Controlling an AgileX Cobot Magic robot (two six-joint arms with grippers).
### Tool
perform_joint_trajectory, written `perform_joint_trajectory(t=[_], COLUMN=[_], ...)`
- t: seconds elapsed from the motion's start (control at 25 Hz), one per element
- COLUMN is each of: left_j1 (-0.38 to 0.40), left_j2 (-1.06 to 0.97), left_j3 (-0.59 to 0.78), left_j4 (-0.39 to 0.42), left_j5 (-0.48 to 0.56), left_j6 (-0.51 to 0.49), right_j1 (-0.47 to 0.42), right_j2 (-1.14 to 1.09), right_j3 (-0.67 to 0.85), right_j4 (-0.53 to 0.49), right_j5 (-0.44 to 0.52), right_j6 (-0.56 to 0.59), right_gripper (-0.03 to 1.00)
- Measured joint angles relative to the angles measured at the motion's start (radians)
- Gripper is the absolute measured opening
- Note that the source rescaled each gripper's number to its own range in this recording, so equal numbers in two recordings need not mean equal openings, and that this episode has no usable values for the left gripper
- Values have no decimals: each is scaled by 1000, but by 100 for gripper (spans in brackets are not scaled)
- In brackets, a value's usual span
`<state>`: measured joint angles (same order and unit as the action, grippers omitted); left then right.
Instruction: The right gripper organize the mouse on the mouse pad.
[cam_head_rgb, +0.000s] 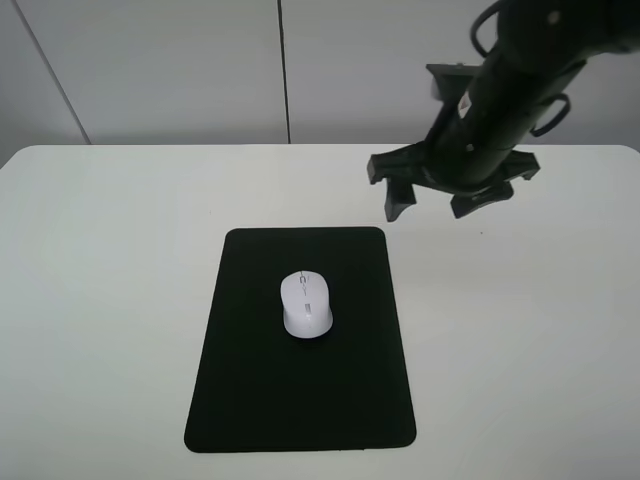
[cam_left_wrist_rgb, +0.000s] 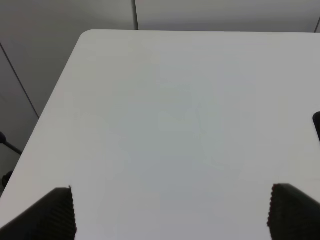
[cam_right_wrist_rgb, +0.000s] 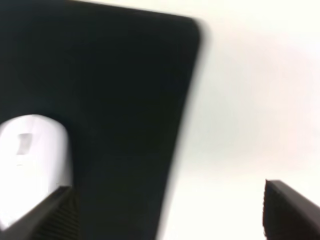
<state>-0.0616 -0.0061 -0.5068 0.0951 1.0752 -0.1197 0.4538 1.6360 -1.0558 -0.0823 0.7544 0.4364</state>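
The white mouse (cam_head_rgb: 306, 304) lies on the black mouse pad (cam_head_rgb: 300, 400), a little above the pad's middle, scroll wheel pointing to the far side. My right gripper (cam_head_rgb: 435, 203) hangs open and empty above the table, beyond the pad's far right corner and apart from the mouse. In the right wrist view the mouse (cam_right_wrist_rgb: 30, 165) and the pad (cam_right_wrist_rgb: 125, 100) show blurred, with the open right gripper (cam_right_wrist_rgb: 170, 215) over the pad's edge. My left gripper (cam_left_wrist_rgb: 172, 215) is open and empty over bare table; it does not show in the high view.
The white table (cam_head_rgb: 100, 250) bears only the pad and mouse. Its far edge meets a pale wall (cam_head_rgb: 200, 70). A small dark shape (cam_left_wrist_rgb: 316, 122) sits at the edge of the left wrist view; I cannot tell what it is.
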Motion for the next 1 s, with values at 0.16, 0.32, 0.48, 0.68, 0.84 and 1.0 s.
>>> perform_joint_trajectory(t=[0.16, 0.32, 0.48, 0.68, 0.84, 1.0], left_j1=[0, 0, 0, 0, 0, 0], left_j2=[0, 0, 0, 0, 0, 0], left_j3=[0, 0, 0, 0, 0, 0], left_j4=[0, 0, 0, 0, 0, 0], left_j5=[0, 0, 0, 0, 0, 0], left_j6=[0, 0, 0, 0, 0, 0], right_j1=[-174, -312, -368, -362, -316, -266], right_j2=[-140, -299, -479, -719, -919, -1111], right_j3=[109, 198, 276, 340, 389, 433], right_j4=[0, 0, 0, 0, 0, -8], right_j5=[9, 26, 32, 53, 95, 141], right_j6=[-37, -92, -114, -133, -162, -166], right_gripper=[82, 82, 82, 82, 82, 82])
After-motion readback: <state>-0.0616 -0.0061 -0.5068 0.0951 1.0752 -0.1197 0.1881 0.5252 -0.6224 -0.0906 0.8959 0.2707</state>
